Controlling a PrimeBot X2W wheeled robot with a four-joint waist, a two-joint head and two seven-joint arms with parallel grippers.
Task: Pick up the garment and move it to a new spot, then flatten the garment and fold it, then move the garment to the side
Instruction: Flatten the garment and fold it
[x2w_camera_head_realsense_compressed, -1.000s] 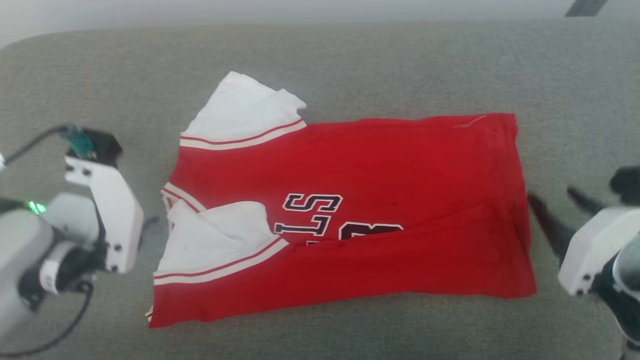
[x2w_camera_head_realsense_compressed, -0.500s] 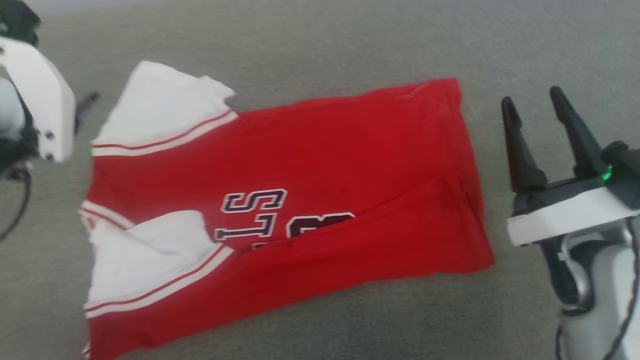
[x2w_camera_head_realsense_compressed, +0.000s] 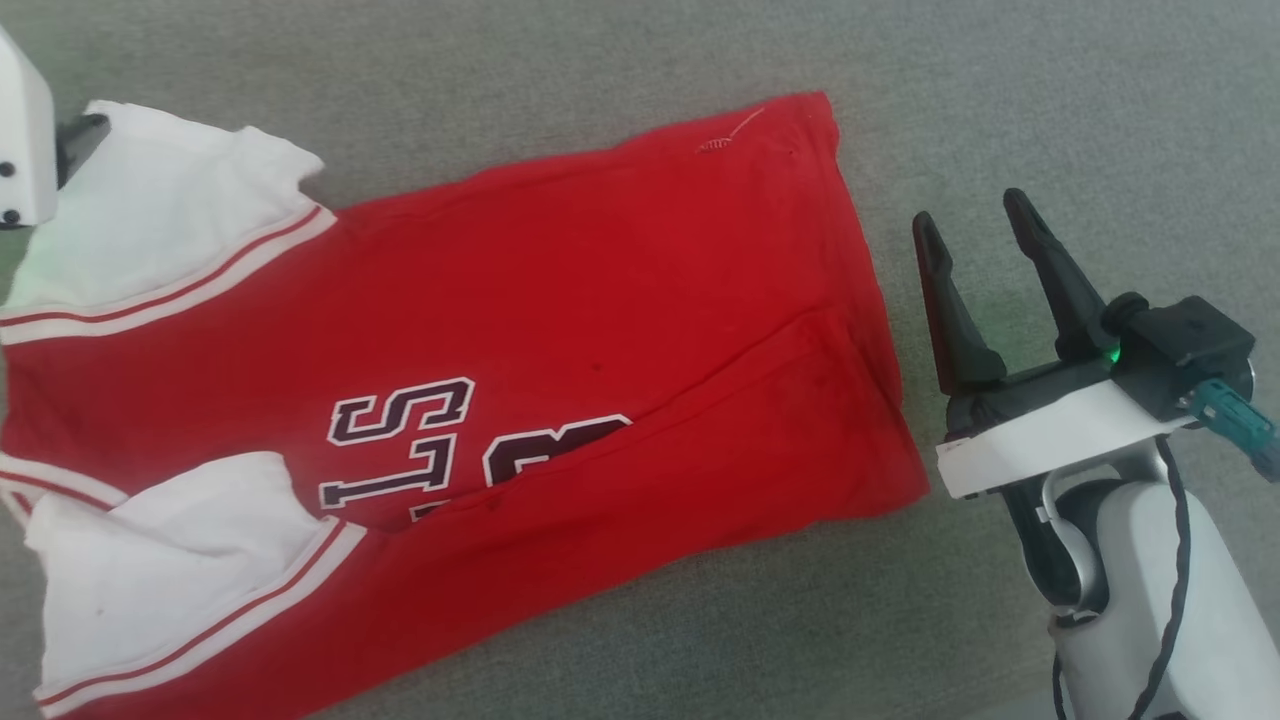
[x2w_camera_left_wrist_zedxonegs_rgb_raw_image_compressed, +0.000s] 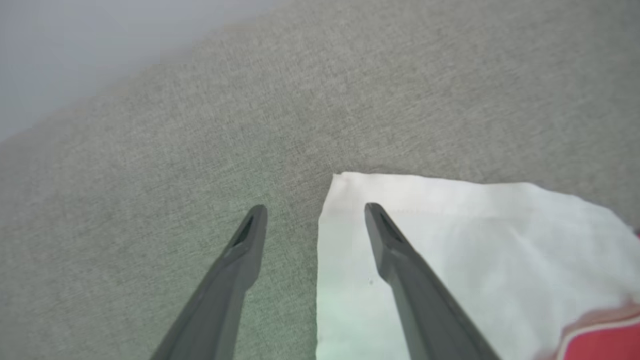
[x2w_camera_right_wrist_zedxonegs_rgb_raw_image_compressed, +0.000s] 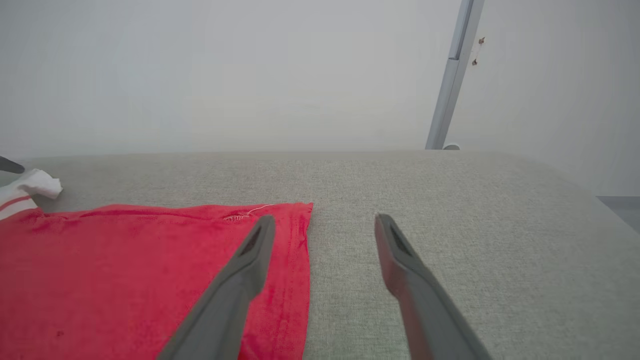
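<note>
We have the right gripper (x2w_camera_head_realsense_compressed: 968, 210) nearest, jaws spread, empty, just beside the garment (x2w_camera_head_realsense_compressed: 620, 300). It lies mostly flat on the grey cushion (x2w_camera_head_realsense_compressed: 1050, 90), lower edge folded over the print. Farther, the left gripper (x2w_camera_left_wrist_zedxonegs_rgb_raw_image_compressed: 315, 209) is spread and empty, one finger over the white sleeve.

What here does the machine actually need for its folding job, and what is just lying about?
In the job: red garment; left pincer, open; right pincer, open.
Just there: grey padded surface underneath; metal pole behind.
</note>
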